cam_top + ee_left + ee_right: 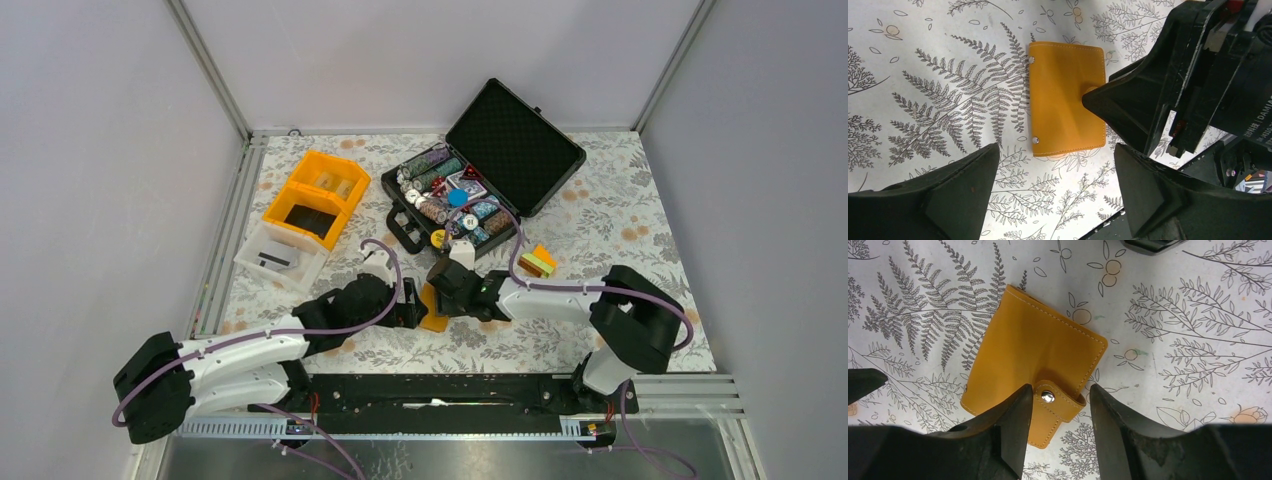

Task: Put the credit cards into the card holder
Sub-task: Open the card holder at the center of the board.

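Observation:
The card holder (434, 308) is a small orange wallet lying flat and folded shut on the patterned cloth between my two grippers. In the left wrist view the card holder (1065, 105) lies just beyond my left gripper (1055, 155), which is wide open with only cloth between its fingers. My right gripper (1060, 390) is open and stands astride the holder's snap strap (1048, 397); its left finger is against the strap and its right finger is clear of it. From above, the left gripper (410, 316) and right gripper (447, 292) flank the holder. The credit cards are out of view.
An open black case (520, 140) with poker chips (450, 200) stands at the back. An orange compartment bin (315, 195) and a clear tray (280, 258) are at the back left. Small coloured blocks (540, 260) lie to the right. The black base rail (430, 390) runs along the near edge.

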